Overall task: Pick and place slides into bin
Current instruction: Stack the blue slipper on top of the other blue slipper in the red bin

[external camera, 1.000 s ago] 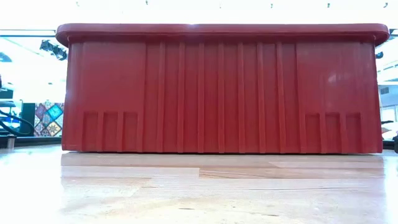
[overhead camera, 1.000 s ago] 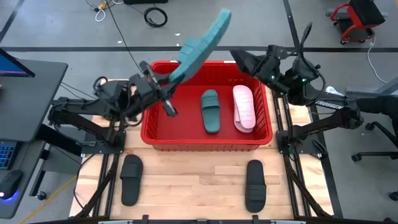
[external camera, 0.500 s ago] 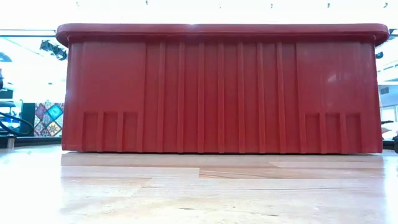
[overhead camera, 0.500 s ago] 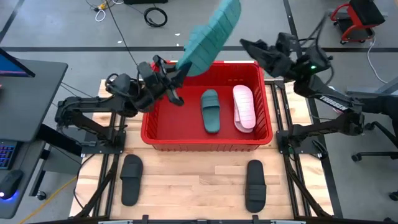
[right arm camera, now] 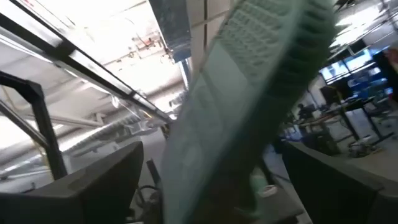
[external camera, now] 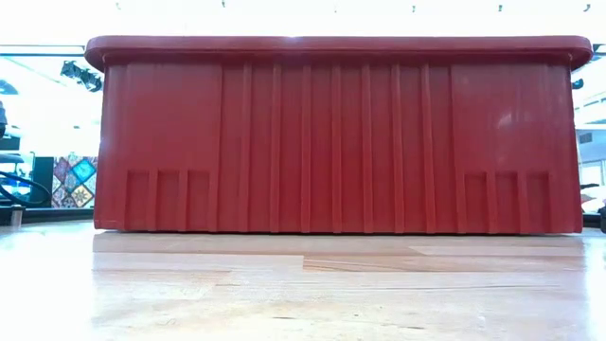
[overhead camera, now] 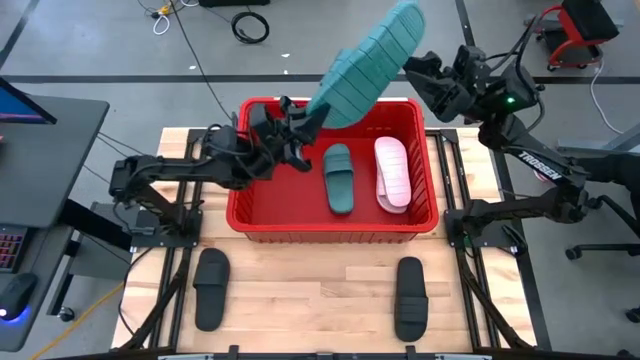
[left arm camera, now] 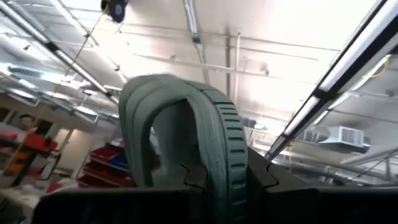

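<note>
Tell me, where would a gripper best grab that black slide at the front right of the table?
Probably the ribbed strap of the black slide, coming straight down from above. It lies flat and sole-down, so the strap arches up as the one part thin enough for two fingers to close across.

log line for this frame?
left gripper: shut on teal slide, raised above bin | right gripper: open beside it
</note>
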